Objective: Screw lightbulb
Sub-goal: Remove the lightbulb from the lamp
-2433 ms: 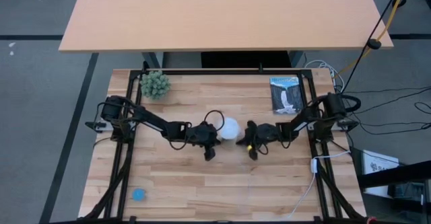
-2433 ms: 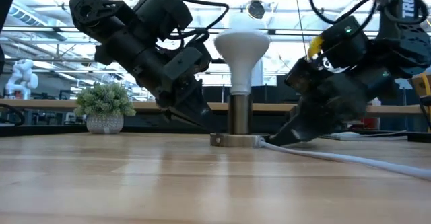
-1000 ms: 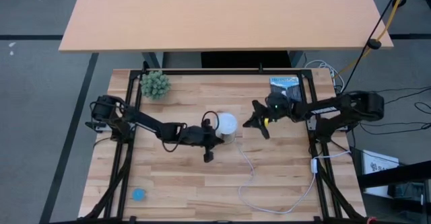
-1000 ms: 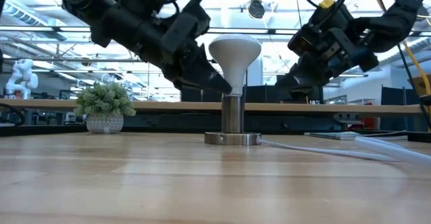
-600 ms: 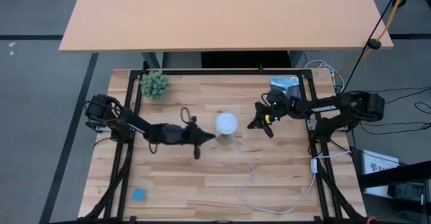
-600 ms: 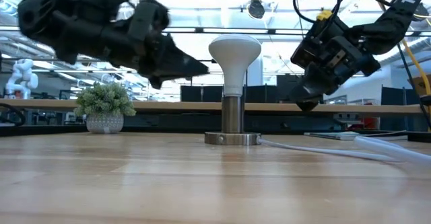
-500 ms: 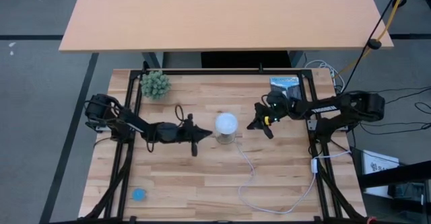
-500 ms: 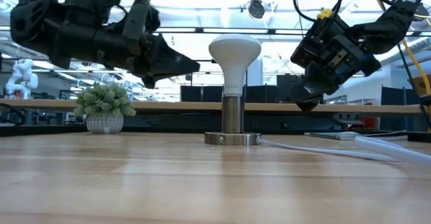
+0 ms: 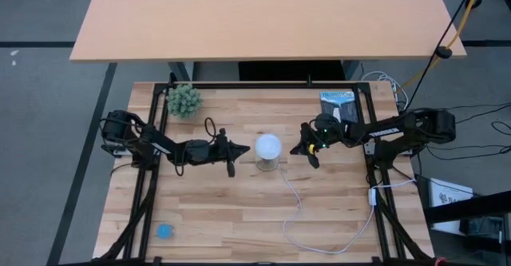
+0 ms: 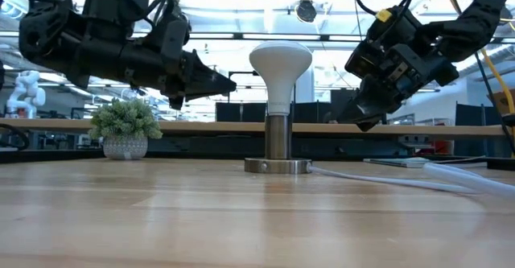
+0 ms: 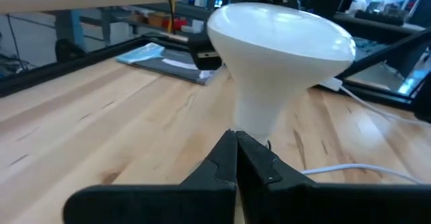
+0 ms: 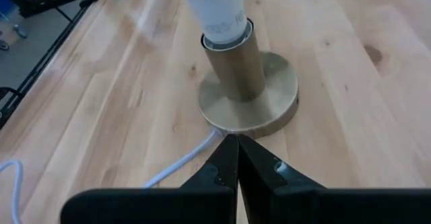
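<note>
The white lightbulb [image 9: 268, 147] stands upright, its neck in the round metal socket [image 10: 278, 139], whose base [image 12: 250, 93] rests on the wooden table. My left gripper [image 9: 239, 148] hovers shut just left of the bulb, level with the dome's underside [image 10: 232, 81], and points at it [image 11: 236, 150]. My right gripper [image 9: 295, 148] hovers shut to the bulb's right [image 10: 360, 124], above the table, and slants down toward the socket's base [image 12: 237, 150]. Neither gripper touches anything.
A white cord [image 9: 291, 198] runs from the socket's base toward the near right edge. A small potted plant [image 9: 184, 100] stands at the far left. A dark booklet [image 9: 338, 113] lies at the far right. A small blue object [image 9: 164, 231] lies at the near left.
My left gripper has drawn back from the bulb's neck toward the table's left edge and has levelled out, clear of the bulb. The bulb stays upright in the socket. My right gripper has risen from near the socket's base.
</note>
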You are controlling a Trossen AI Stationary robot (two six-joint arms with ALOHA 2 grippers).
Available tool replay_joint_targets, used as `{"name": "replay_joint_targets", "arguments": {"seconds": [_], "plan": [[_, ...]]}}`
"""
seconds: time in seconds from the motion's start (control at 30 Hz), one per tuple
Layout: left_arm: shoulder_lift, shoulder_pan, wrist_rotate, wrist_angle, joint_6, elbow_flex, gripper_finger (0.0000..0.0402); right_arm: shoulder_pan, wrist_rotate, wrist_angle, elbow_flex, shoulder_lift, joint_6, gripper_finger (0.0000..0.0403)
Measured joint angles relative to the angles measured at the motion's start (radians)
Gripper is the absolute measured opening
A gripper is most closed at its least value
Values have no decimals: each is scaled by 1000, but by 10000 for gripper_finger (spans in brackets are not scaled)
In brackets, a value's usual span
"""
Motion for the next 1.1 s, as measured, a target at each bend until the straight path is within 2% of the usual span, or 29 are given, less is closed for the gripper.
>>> {"name": "replay_joint_targets", "arguments": {"seconds": [0.23,0.47,1.1], "plan": [[0,1,-3,-60,-3,0,0,0,0,-6,0,0,0,0],[0,4,-3,25,-2,0,0,0,0,-15,0,0,0,0],[0,29,-10,-8,28,0,0,0,0,-16,0,0,5,0]]}}
